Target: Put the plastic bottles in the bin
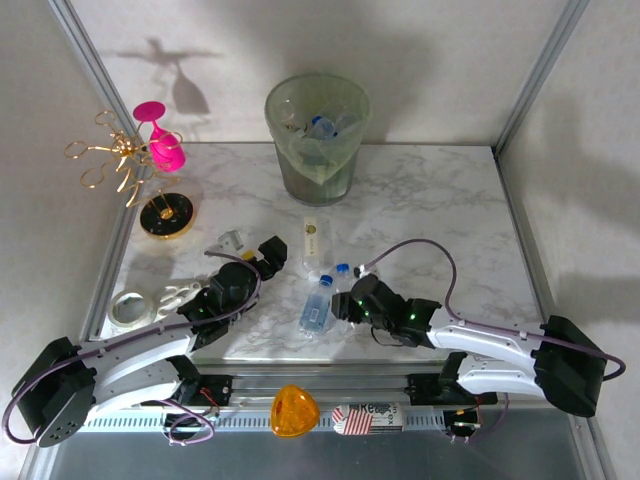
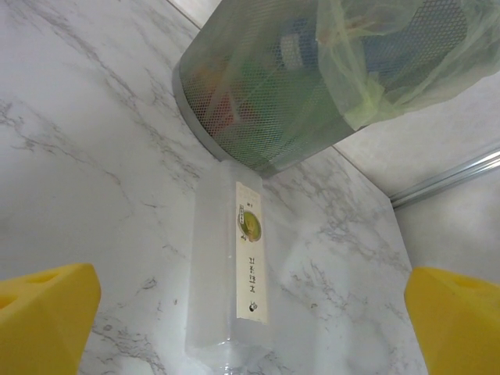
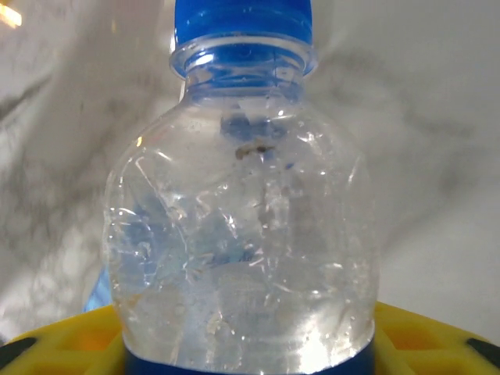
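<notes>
The right gripper (image 1: 340, 305) clasps a clear blue-capped bottle (image 3: 242, 258) near the counter's (image 1: 440, 200) front edge; the left gripper (image 2: 250, 312) gapes, facing a pale labelled bottle (image 2: 223, 258).

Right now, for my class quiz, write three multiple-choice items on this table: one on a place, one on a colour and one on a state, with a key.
1. Where is the pale labelled bottle?
A lying on the table, on the near side of the bin
B inside the bin
C upright at the table's near edge

2. What colour is the cap of the clear bottle in the right pincer?
A red
B blue
C white

3. How is the left pincer?
A shut on a bottle
B shut on nothing
C open

Key: 1 A, it lies flat on the marble before the bin; 2 B, the right wrist view shows it; 3 C, its yellow fingertips stand wide apart.
</notes>
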You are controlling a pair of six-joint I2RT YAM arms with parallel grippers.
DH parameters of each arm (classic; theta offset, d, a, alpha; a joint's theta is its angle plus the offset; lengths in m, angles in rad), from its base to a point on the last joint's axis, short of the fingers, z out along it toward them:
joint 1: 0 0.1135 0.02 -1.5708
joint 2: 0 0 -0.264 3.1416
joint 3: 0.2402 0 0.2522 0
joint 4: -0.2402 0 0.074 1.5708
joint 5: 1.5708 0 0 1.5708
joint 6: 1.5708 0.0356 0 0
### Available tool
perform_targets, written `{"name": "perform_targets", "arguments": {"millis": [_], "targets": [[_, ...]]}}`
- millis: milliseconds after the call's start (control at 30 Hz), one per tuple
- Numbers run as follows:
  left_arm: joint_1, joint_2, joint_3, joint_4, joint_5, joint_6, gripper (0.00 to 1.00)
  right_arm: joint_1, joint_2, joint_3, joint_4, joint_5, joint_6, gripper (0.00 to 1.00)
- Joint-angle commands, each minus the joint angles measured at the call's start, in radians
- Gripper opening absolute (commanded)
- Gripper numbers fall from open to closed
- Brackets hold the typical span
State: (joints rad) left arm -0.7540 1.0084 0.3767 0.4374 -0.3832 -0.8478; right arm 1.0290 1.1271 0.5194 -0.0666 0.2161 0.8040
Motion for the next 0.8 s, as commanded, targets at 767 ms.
{"name": "perform_targets", "arguments": {"millis": [767], "targets": [[-0.01,-0.231,-0.107,-0.106,-0.112,-0.007,1.0,-0.534,0.645,1.216,0.069,-0.169,-0.71,0.51]]}}
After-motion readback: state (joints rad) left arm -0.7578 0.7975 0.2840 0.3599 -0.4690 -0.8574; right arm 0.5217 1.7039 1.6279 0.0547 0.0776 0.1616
